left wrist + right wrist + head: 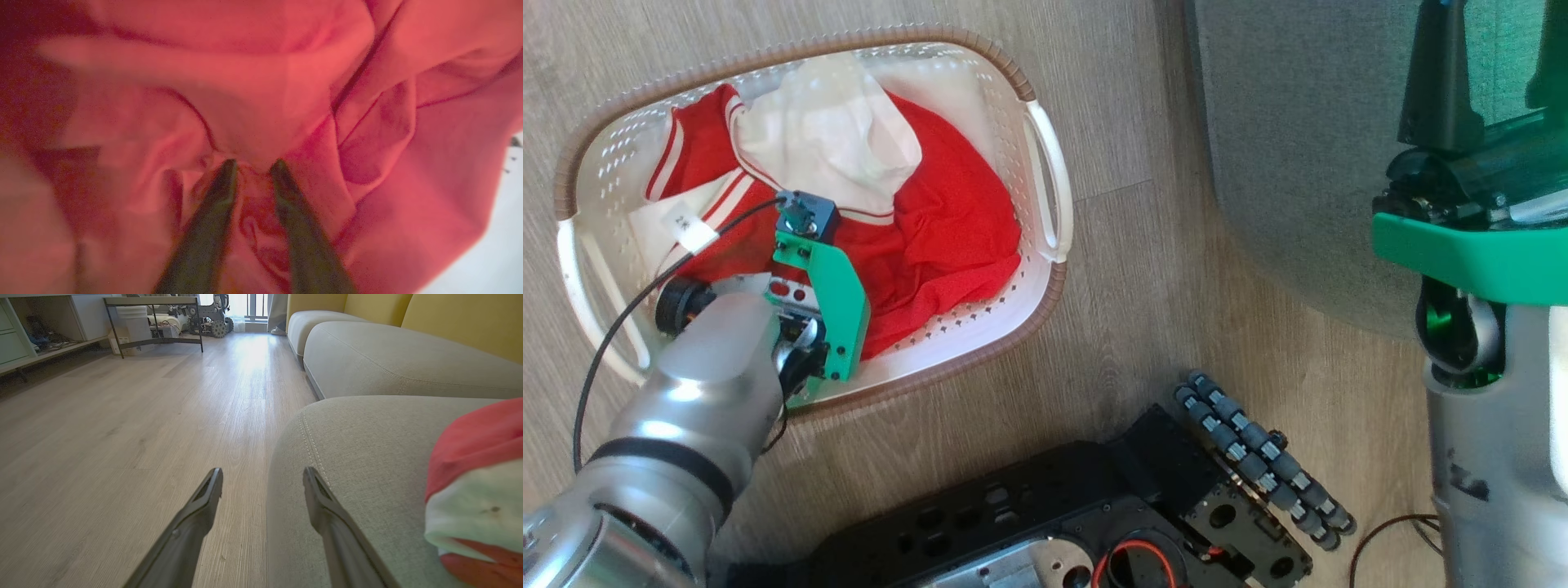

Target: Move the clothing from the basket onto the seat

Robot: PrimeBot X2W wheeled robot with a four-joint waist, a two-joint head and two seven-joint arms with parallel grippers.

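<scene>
Head view has the basket (980,322) sitting on the wood floor (1127,343) just off the corner of the seat (1298,147). The clothing (947,229) in it is a red heap with a white lining (825,139) flopped over the top. The left arm (703,367) reaches down into the near side of that heap.

Left wrist view is where the action is. The left pincer (254,165) stands narrow with a fold of red cloth bunched between its fingers (208,220). Whether it's actually biting or just sitting either side of the fold, I can't tell.

The right pincer (262,475) is spread wide with nothing in it, hanging at the seat's edge. A red-and-white garment (478,477) lies on the cushion beside it, so I'd call the job roughly half done.

My take on doing this step well:
- Get a proper squeeze on that fold before lifting, since thin fabric slips out of a half grip.
- Lift straight up, high enough that the trailing cloth clears the brown rim (792,53). Otherwise it'll probably snag and drag the light basket along.
- Carry it over the seat and let go well in from the edge, so nothing slides off onto the floor.
</scene>
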